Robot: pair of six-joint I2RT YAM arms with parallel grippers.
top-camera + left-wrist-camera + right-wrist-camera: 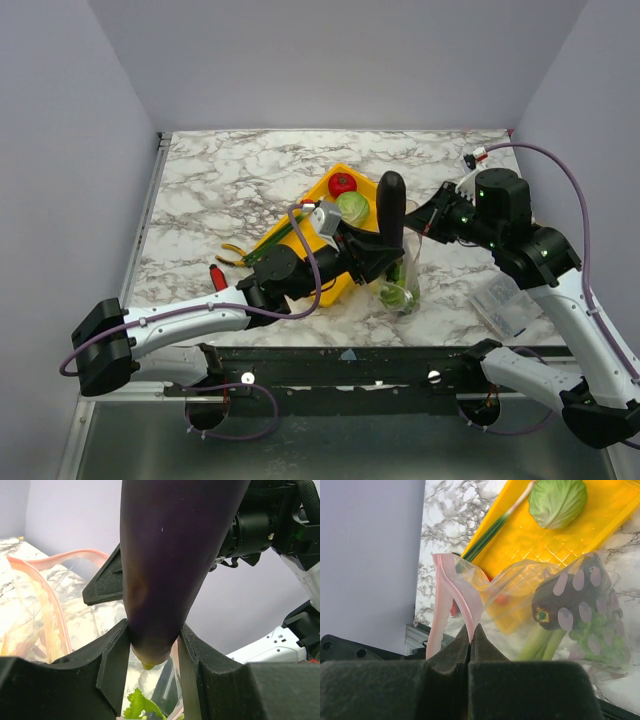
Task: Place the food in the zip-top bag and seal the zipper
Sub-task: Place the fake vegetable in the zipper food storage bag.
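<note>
I read the left gripper (152,647) as partly spread, its fingers clamped on the lower end of an upright purple eggplant (170,555) at centre frame in the top view. It sits over the zip-top bag (515,582). The right gripper (471,632) is fully together, pinching the zipper (451,587). The bag lies just right of the yellow tray (605,515).

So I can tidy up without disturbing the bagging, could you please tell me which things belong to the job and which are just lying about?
Job: eggplant, gripped by left gripper; zip-top bag, mouth pinched by right gripper; tomato, cabbage, green onions on the yellow tray.
Lying about: yellow-handled pliers, red-handled tool, small clear packet.
</note>
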